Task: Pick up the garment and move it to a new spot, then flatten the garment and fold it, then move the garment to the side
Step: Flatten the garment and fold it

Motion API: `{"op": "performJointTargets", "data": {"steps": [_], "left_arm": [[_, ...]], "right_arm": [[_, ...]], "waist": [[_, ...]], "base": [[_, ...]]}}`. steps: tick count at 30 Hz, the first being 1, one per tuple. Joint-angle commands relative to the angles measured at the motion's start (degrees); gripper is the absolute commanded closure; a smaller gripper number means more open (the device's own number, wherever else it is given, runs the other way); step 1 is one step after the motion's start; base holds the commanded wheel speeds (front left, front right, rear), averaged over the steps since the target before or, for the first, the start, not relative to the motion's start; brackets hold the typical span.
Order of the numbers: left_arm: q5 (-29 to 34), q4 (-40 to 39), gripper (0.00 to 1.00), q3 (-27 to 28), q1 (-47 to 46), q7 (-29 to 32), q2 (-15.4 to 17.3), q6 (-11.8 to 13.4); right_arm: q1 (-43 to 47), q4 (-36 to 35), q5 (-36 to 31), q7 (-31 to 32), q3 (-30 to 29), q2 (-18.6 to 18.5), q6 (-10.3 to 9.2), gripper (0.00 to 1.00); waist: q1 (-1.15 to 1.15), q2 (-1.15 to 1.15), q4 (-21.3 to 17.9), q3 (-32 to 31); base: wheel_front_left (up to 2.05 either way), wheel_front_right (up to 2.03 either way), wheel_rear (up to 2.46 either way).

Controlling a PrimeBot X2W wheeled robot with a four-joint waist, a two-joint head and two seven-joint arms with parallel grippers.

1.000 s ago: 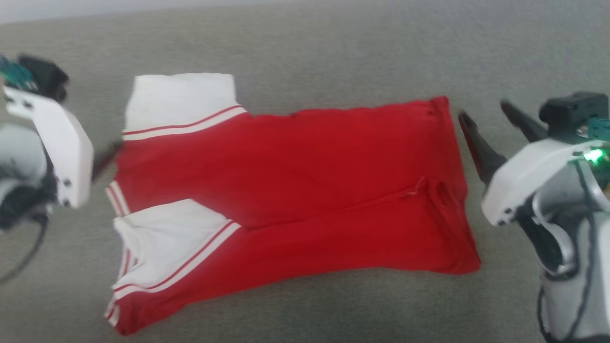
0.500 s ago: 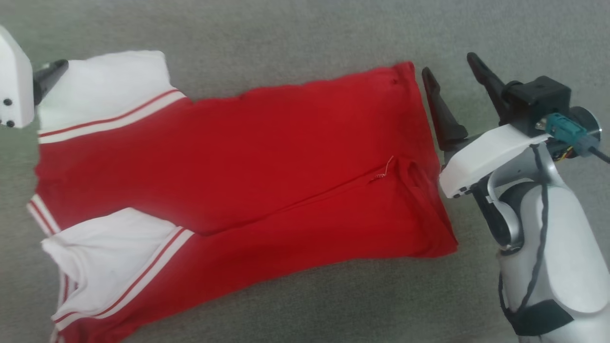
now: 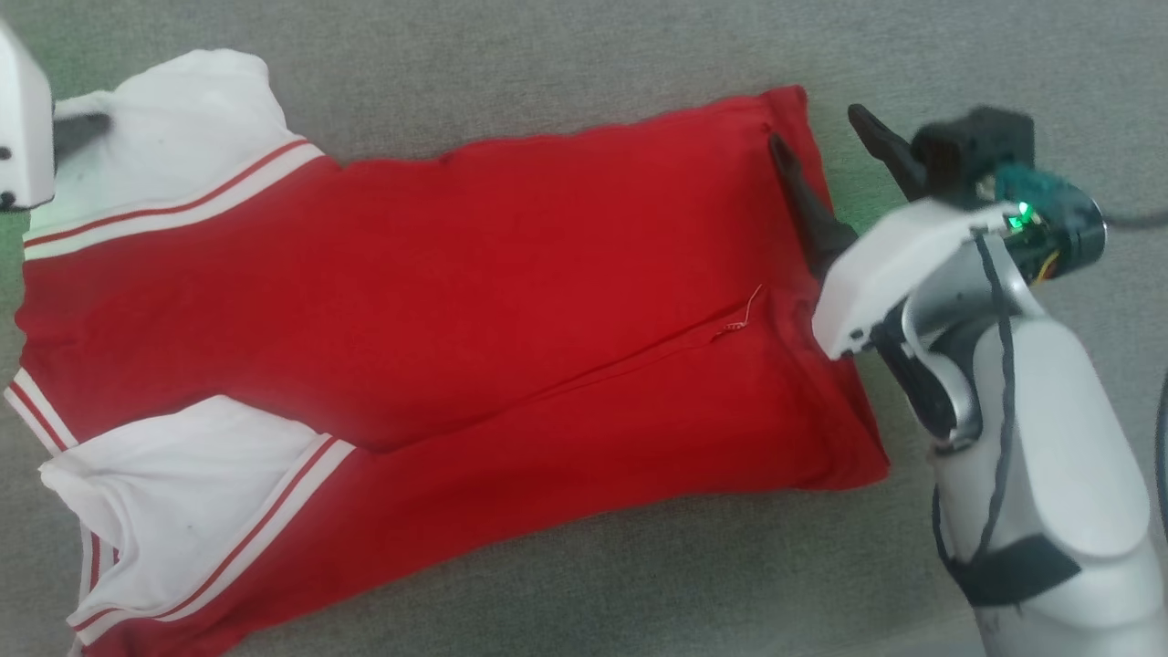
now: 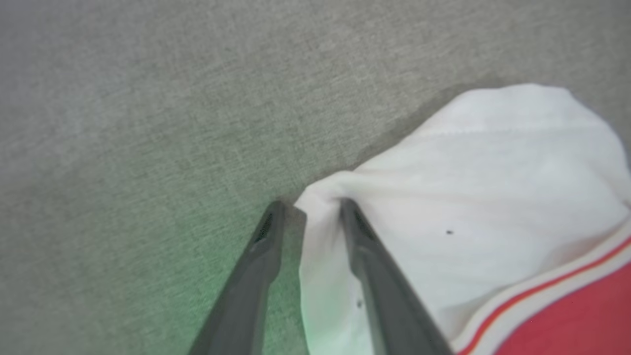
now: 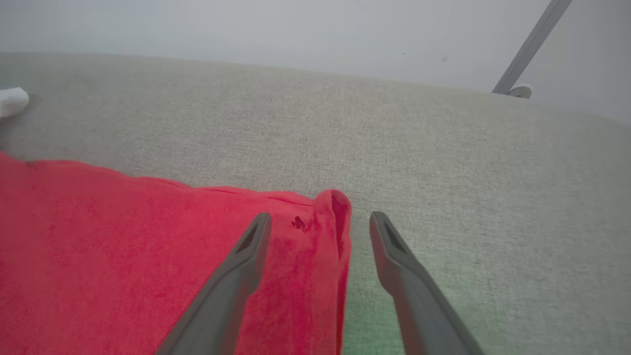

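The garment point(image 3: 502, 274) lies spread on the grey fabric surface point(image 3: 547, 55) in front of me, sleeves toward my left, hem toward my right. The side turned up is plain red with white sleeves and red-and-white striped trim. A loose thread point(image 3: 744, 315) curls up from the long fold line near the hem.

My left claw point(image 4: 310, 204) has its fingers apart, one on either side of the far sleeve's bunched white edge. One finger lies on the cloth, and a strip of grey shows between the other finger and the cloth, so this is not a pinch. In the head view that claw is blurred and mostly cut off by the left edge.

My right claw point(image 3: 817, 128) is spread wide across the far hem corner, with one finger over red fabric and the other over bare grey. Whether either fingertip touches down I cannot tell.

The near sleeve runs off the head view's bottom corner. A small dark mark point(image 5: 298, 223) sits by the hem – hole or stain, I cannot make out which.
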Motion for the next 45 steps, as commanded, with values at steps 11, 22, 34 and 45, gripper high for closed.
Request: {"op": "performJointTargets", "data": {"steps": [11, 22, 34, 45], "left_arm": [[0.99, 4.03, 1.0, -1.78, -0.94, -1.99, -4.96, -3.04], [0.47, 7.03, 1.0, -1.13, -2.96, -5.91, -7.81, -4.34], [-0.08, 1.58, 1.0, -2.53, -3.8, -5.54, -7.93, -4.78], [-1.22, -17.99, 1.0, -3.85, 3.38, -2.97, -1.48, 1.52]], "right_arm": [[-11.53, 9.79, 1.36, 22.01, 0.08, -0.76, 0.01, 0.0], [-15.76, 14.4, 2.75, 30.61, 3.45, -3.47, 0.01, 1.0], [-12.16, 8.56, 4.06, 29.18, 3.44, -8.43, 0.01, 1.0], [-0.57, -3.32, 7.18, 35.05, -0.58, -12.55, 0.01, 1.0]], "waist": [[0.0, 0.0, 2.88, 0.99], [0.0, 0.0, 5.75, -0.18], [0.0, 0.0, 10.16, -7.05], [0.0, 0.0, 14.47, -11.95]], "base": [[0.0, 0.0, 0.0], [0.0, 0.0, 0.0], [0.0, 0.0, 0.0], [0.0, 0.0, 0.0]]}}
